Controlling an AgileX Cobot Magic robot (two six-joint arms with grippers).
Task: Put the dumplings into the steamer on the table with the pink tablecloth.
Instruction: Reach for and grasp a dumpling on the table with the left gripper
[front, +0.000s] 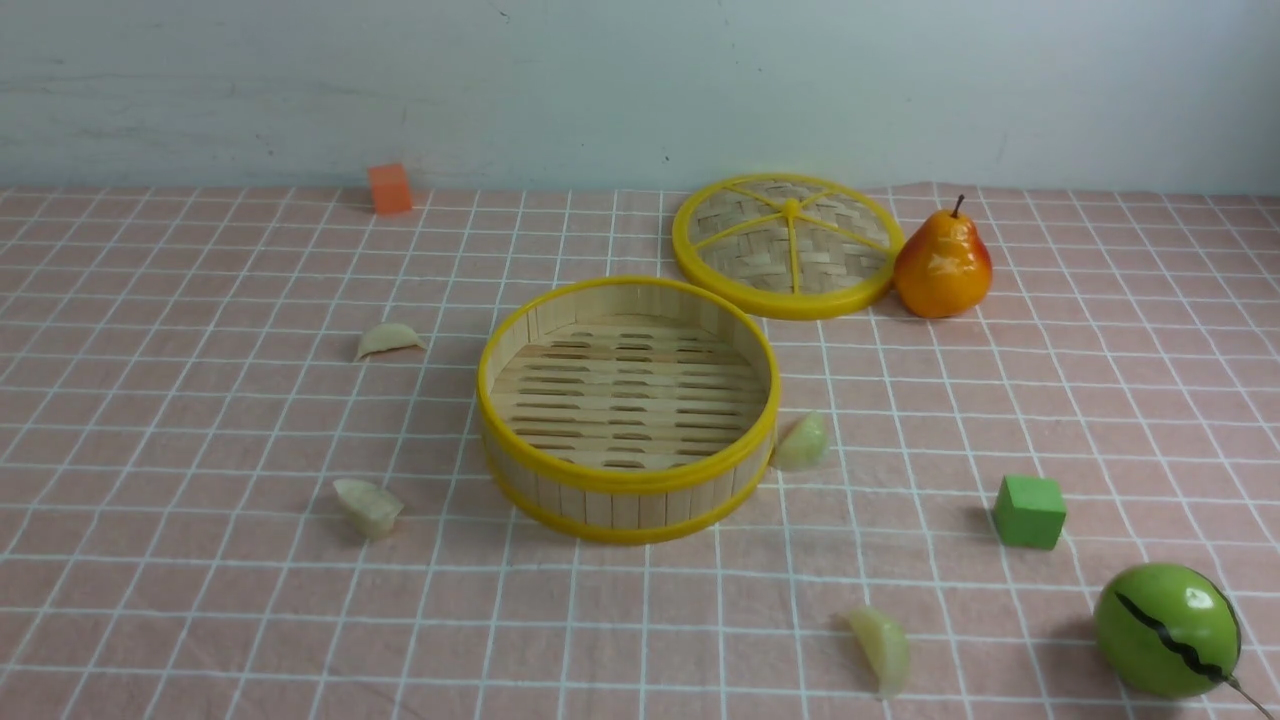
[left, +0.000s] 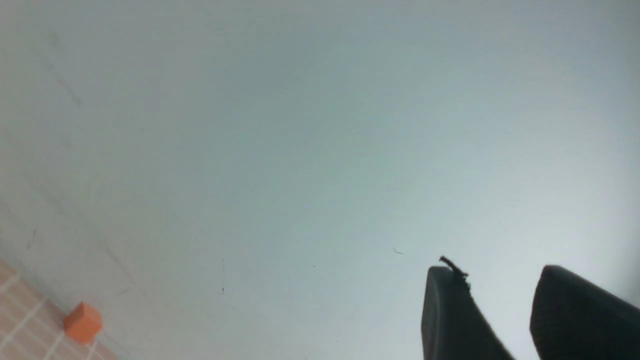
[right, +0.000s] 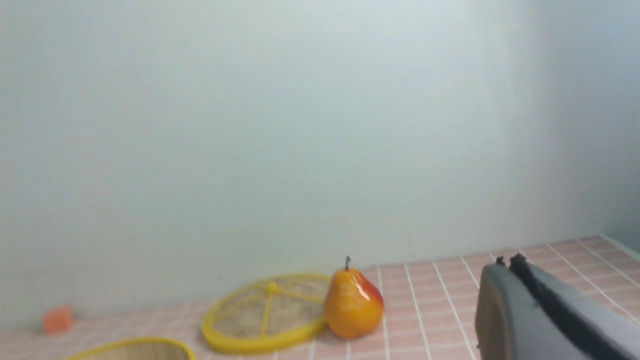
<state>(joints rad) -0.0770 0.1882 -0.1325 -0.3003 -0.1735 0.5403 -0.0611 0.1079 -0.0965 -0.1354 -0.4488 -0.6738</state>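
Observation:
The round bamboo steamer (front: 628, 482) stands empty in the middle of the pink tablecloth (front: 150, 620); its rim (right: 135, 344) also shows in the right wrist view. Several pale dumplings lie around it on the cloth: one at far left (front: 389, 339), one at near left (front: 368, 507), one touching the steamer's right wall (front: 803, 441), one near the front (front: 881, 648). Neither arm shows in the front view. My left gripper (left: 497, 272) is open and empty, facing the wall. My right gripper (right: 512, 265) is shut, fingers pressed together on nothing.
The steamer's woven lid (front: 787, 245) lies flat behind it, with a pear (front: 943, 265) against its right edge. A green cube (front: 1029, 511) and a green melon-like fruit (front: 1167, 630) sit at the front right. An orange cube (front: 390, 188) stands by the back wall.

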